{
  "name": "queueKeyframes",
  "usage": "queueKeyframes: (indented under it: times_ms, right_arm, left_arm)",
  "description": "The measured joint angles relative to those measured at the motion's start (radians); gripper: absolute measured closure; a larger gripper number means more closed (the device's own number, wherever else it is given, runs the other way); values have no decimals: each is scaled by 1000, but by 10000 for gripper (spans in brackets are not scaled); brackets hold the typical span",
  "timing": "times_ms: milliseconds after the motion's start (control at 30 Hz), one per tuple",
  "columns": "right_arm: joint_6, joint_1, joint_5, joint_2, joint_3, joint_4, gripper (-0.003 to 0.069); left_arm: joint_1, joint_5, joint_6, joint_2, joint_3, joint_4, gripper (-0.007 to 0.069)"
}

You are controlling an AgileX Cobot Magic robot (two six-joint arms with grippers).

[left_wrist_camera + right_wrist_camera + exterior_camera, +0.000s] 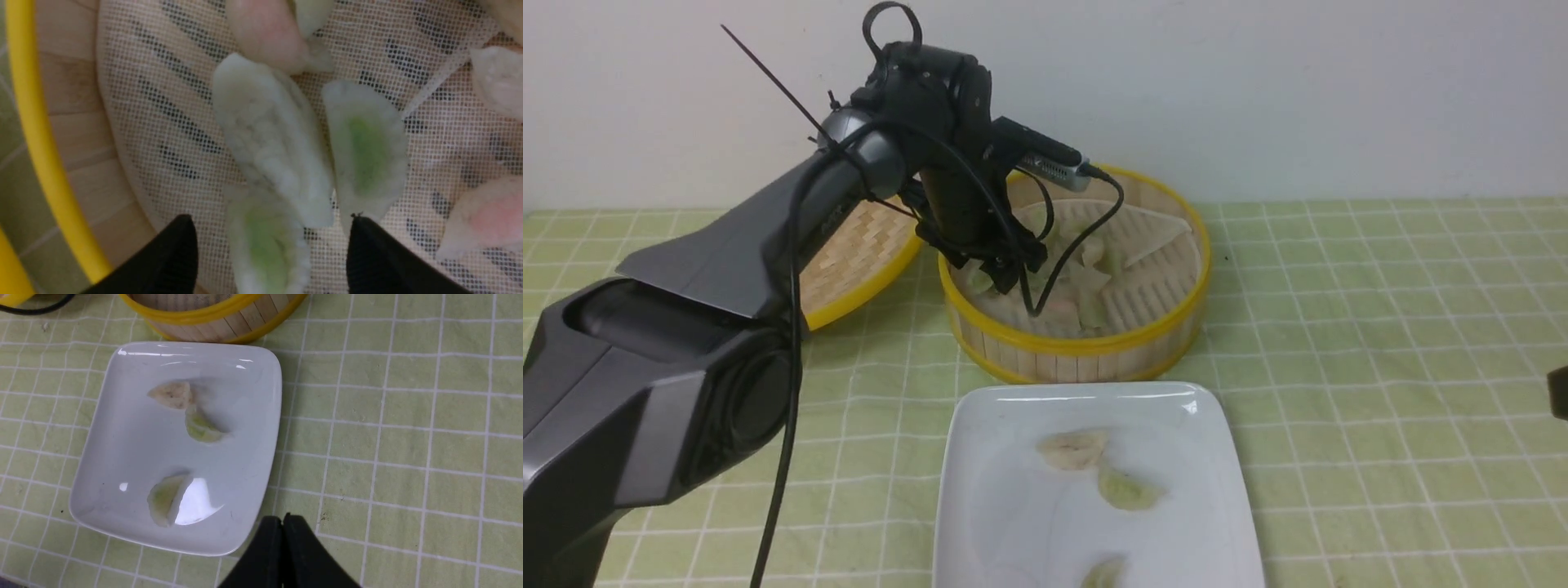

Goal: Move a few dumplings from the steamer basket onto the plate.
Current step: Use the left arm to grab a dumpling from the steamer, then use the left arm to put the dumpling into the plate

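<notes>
Bamboo steamer basket on green checked surface, left tool spread open over pale green dumplings inside, three more on white plate, right tool pinched closed near it

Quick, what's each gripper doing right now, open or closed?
Left gripper: open, empty, above a green dumpling in the steamer basket.
Right gripper: closed, empty.

place: staged dining tabletop | cues: green checked tablecloth, bare white wall
</notes>
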Motion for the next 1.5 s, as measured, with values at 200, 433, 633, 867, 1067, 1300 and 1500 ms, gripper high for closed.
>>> queueKeyframes:
  times_ms: [200,433,633,867,1067,1300,1500]
  right_arm:
    - [0,0,14,0,0,-3,673]
    - [0,0,22,0,0,-3,673]
    - [0,0,31,0,0,-3,673]
    - [0,0,32,0,0,-3,673]
    - [0,0,33,0,0,-3,673]
    - [-18,0,19,0,0,-3,673]
    - [-62,0,-16,49,-43,8,673]
  left_arm:
    - [-21,-3,1,28,-1,69,269]
    - [-39,30,-68,34,-31,109,428]
    - [-60,33,-79,-77,-56,63,428]
    - [-100,32,-76,-449,290,-189,428]
    - [-179,32,-73,-575,695,-230,428]
    - [-240,25,-73,-543,864,-222,428]
    - [-247,21,-73,-516,866,-205,278]
